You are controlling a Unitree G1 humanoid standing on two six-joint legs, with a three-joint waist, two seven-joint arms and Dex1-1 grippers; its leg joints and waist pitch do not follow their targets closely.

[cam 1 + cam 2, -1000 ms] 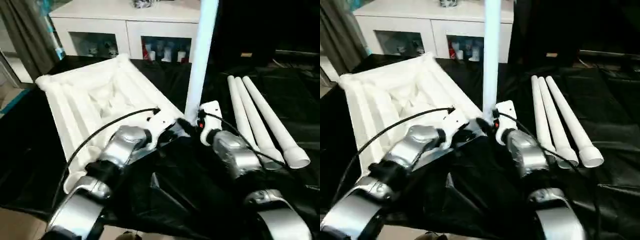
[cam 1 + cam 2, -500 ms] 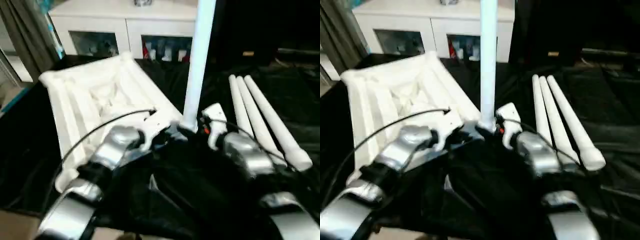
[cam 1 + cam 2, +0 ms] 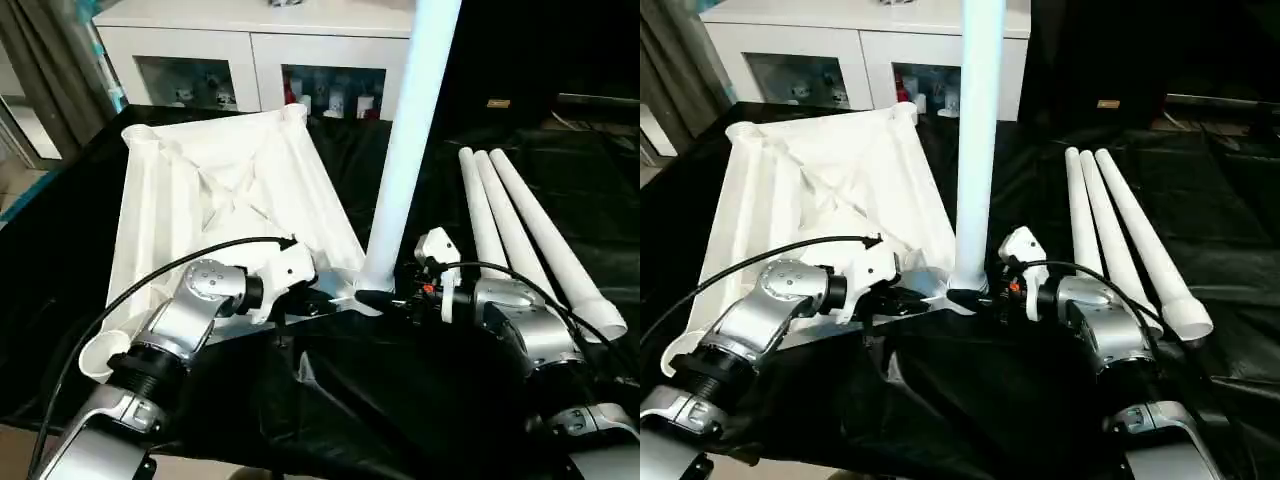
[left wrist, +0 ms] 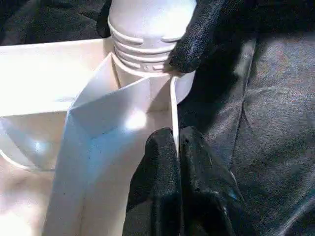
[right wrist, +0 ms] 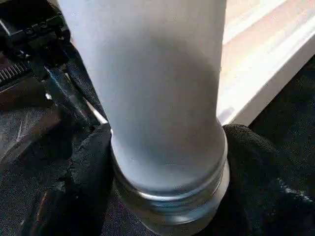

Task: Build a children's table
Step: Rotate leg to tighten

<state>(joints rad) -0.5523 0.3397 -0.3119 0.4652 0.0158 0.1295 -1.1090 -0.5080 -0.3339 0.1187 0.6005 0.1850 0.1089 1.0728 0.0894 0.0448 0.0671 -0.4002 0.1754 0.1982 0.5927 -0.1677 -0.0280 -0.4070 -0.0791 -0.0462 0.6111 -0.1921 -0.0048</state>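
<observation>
Standing almost upright, 1 white leg (image 3: 978, 120) rises from the near right corner socket (image 4: 147, 73) of the tabletop (image 3: 225, 195), its long axis vertical with a slight lean, its top running out of the head views and its ribbed lower end seated in the socket. The tabletop lies upside down on the black cloth (image 3: 970, 400), ribbed underside up, its long axis running away from the robot toward the white cabinet (image 3: 865, 50); round sockets show at its far corners and at the near left corner.

The right gripper (image 5: 162, 162) is clamped on the leg just above the socket, 1 black finger (image 5: 86, 167) pressed on each side of the tube. The left gripper (image 4: 177, 147) is closed on the thin upright rim of the tabletop just beside the same socket, its 2 fingers pinching the edge between them. In the left wrist view a finger of the right gripper rests against the ribbed collar of the leg.

To the right of the tabletop, well apart from it, 3 spare legs (image 3: 520, 230) lie side by side on the cloth, touching one another, long axes pointing away from the robot and fanning slightly, with their wider open ends nearest the robot.
</observation>
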